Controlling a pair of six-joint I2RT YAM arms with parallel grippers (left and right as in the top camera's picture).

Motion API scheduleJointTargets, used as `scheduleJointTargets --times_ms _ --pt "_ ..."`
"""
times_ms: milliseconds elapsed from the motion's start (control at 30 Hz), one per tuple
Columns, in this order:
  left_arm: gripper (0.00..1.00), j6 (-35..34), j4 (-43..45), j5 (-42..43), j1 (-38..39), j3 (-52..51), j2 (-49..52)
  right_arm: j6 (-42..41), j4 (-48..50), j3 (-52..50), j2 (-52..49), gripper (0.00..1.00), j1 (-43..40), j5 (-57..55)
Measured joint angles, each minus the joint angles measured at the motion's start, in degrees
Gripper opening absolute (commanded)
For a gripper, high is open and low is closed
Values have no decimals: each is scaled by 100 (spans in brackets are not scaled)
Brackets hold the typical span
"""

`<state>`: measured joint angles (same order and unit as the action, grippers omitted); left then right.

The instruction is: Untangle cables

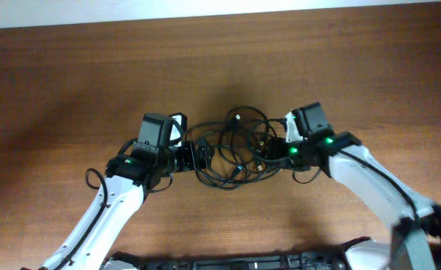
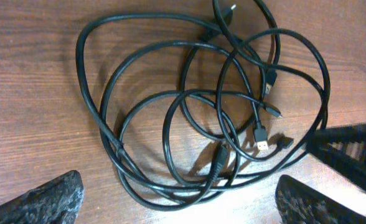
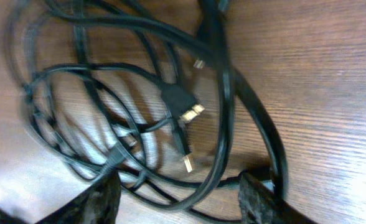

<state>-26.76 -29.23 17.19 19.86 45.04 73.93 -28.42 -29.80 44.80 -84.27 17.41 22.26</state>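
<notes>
The cables (image 1: 232, 144) are thin black cords lying in one overlapping bunch of loops on the wooden table, between my two grippers. In the left wrist view the loops (image 2: 222, 155) spread out ahead, with several small plug ends near the right. My left gripper (image 2: 183, 205) is open wide, and the nearest loop lies on the table well below its fingertips; it sits at the bunch's left edge (image 1: 200, 157). My right gripper (image 3: 180, 202) is open with several strands and a plug (image 3: 180, 99) lying between and just ahead of its fingers; it sits at the bunch's right edge (image 1: 269, 150).
The brown wooden table (image 1: 70, 90) runs to a pale strip along the far edge. The right gripper's black body shows at the right of the left wrist view (image 2: 351, 149). Both arms reach in from the near edge.
</notes>
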Motion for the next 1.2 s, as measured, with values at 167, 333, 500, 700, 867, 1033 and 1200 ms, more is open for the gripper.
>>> scheduleJointTargets --times_ms 167,333,500,700,867,1033,1200 --pt "99 0 -4 2 0 0 0 -232 951 -13 -981 4 92 802" --pt "100 0 -96 2 0 0 2 -262 1095 118 -765 4 -273 2581" --pt "95 2 -116 2 0 0 2 -149 1187 310 140 4 -361 4065" --pt "63 24 -17 11 17 0 116 -122 2339 345 2332 4 -361 4688" --pt "40 17 -4 26 542 0 673 -133 4358 396 2999 4 -446 4592" --pt "36 20 -162 17 732 0 1204 -136 4426 396 2938 4 -1578 4234" --pt "36 20 -269 -2 734 0 1377 -140 4433 396 2680 4 -3344 3858"
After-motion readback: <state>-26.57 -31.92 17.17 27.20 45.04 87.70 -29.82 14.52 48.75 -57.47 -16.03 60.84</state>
